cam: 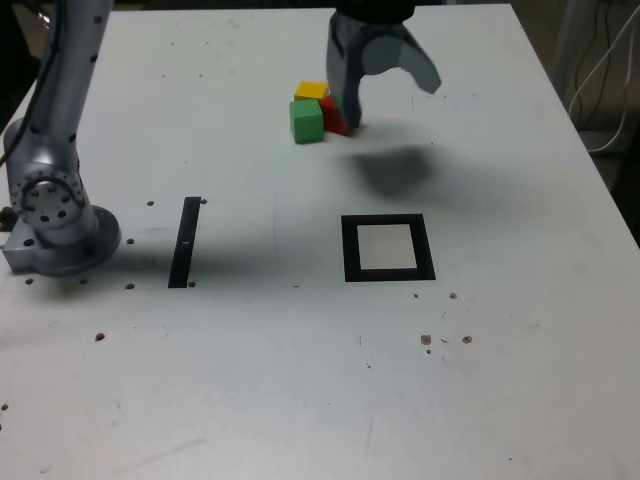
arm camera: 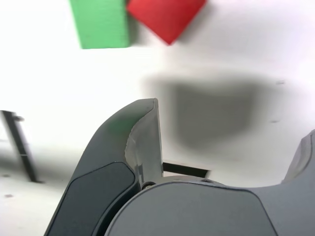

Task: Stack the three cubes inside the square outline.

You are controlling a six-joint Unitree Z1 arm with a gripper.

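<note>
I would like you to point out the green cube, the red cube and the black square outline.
Green cube (cam: 307,122): exterior view, its front face.
Red cube (arm camera: 166,15): wrist view, its visible face.
Square outline (cam: 388,275): exterior view, its near black edge.

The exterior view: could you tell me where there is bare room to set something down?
Bare: between strip and outline; also below the outline. Crowded: the green, yellow and red cubes, beside the fingers.

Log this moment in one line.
gripper: open, empty, above table | red block, green block, yellow block: clustered | square outline: empty
</note>
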